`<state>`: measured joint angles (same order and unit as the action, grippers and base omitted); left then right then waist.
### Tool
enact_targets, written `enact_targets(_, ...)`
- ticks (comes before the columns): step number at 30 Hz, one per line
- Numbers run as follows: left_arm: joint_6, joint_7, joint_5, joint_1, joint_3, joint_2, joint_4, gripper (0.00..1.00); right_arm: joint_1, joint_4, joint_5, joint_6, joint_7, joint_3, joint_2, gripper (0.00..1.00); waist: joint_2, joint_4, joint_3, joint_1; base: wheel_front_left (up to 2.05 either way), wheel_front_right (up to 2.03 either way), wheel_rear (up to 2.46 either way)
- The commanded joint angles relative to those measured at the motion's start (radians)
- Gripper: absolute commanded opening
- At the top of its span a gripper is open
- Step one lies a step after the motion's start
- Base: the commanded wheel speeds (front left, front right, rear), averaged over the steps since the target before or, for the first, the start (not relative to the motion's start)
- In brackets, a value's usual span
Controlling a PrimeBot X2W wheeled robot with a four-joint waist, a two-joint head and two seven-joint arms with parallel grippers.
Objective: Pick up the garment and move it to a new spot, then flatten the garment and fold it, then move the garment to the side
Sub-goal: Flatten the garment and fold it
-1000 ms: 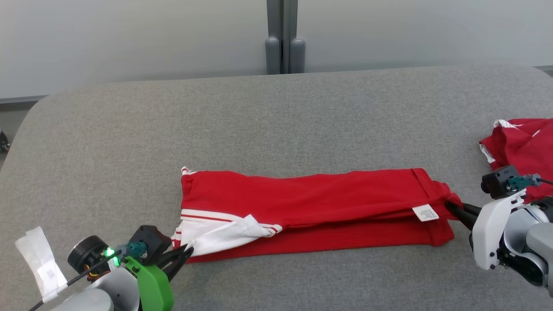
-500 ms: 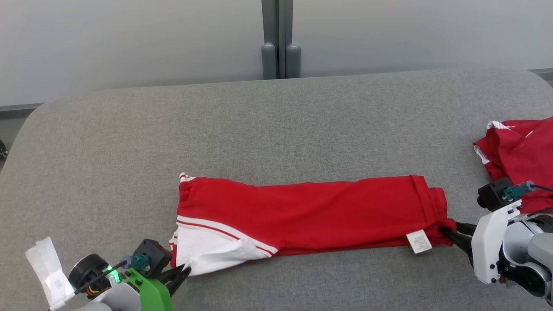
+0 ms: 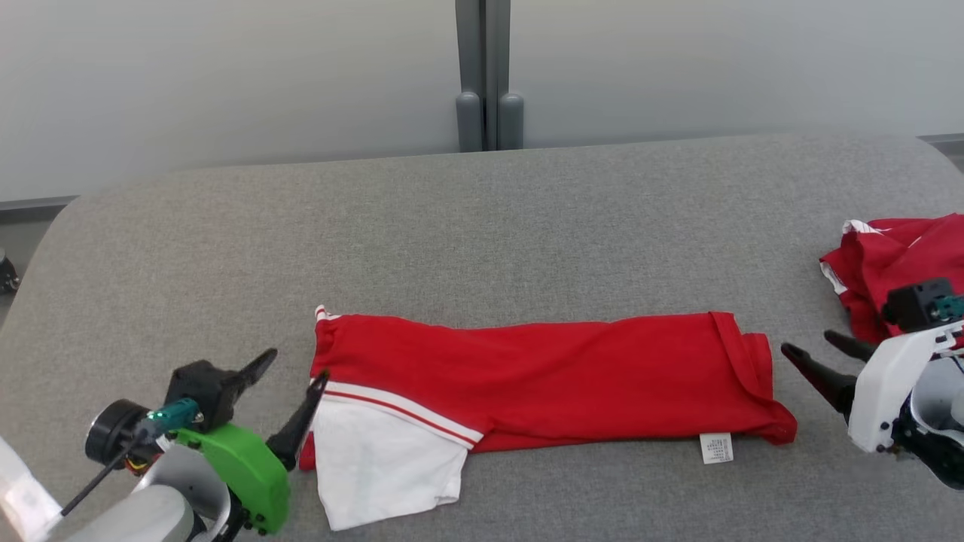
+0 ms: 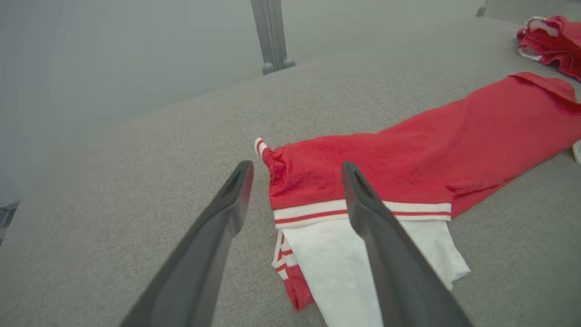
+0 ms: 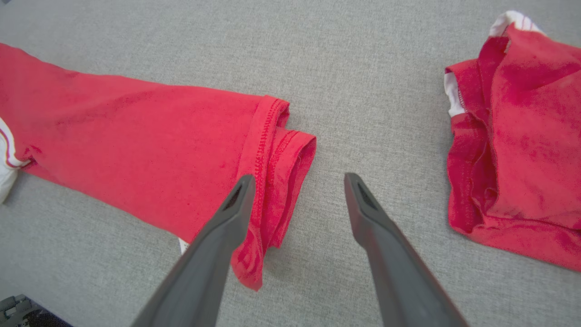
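On the grey surface point(image 3: 482, 226) the red shirt point(image 3: 542, 376) lies as a long folded strip; left claw point(image 3: 297, 363) and right claw point(image 3: 805, 341) gape empty at its ends. Folding it shorter, I reckon, needs every hem layer pinched together

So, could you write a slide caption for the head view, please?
Left gripper and right gripper, both open, flank the folded red garment on the grey surface.

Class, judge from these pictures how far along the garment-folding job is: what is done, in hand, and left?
Done: the red garment lies flat on the grey surface, folded into a long strip. In hand: nothing held; the left gripper and right gripper stand open at its ends. Left: probably another fold, then moving it aside.
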<state>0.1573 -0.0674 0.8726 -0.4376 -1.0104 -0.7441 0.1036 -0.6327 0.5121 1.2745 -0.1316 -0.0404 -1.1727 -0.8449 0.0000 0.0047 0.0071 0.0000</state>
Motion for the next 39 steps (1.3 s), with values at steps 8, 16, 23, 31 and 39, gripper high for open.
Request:
enact_targets(8,0.126,-0.197,0.050,0.104,0.233,0.135,0.001,1.00,0.065,-0.005,-0.037,0.002,-0.224,0.197,0.077,1.00,0.0000,-0.003,-0.021,0.0000,0.00,0.00,0.00)
enact_targets(16,0.101,-0.197,-0.222,0.303,0.583,0.374,-0.053,1.00,0.309,-0.155,-0.374,0.002,-0.224,0.709,0.296,1.00,0.0000,-0.014,-0.019,0.0000,0.00,0.00,0.00)
enact_targets(23,-0.008,-0.197,-0.471,0.435,0.782,0.562,-0.045,1.00,0.500,-0.274,-0.594,0.002,-0.224,0.899,0.473,1.00,0.0000,-0.019,-0.013,0.0000,0.00,0.00,0.00)
enact_targets(31,-0.126,-0.197,-0.619,0.488,0.883,0.671,-0.011,1.00,0.564,-0.267,-0.685,0.002,-0.225,0.959,0.539,1.00,0.0000,-0.008,-0.001,0.0000,0.00,0.00,0.00)
enact_targets(39,-0.191,-0.197,-0.652,0.446,0.911,0.691,0.017,1.00,0.513,-0.096,-0.773,0.002,-0.225,1.027,0.587,1.00,0.0000,0.013,0.038,0.0000,0.00,0.00,0.00)
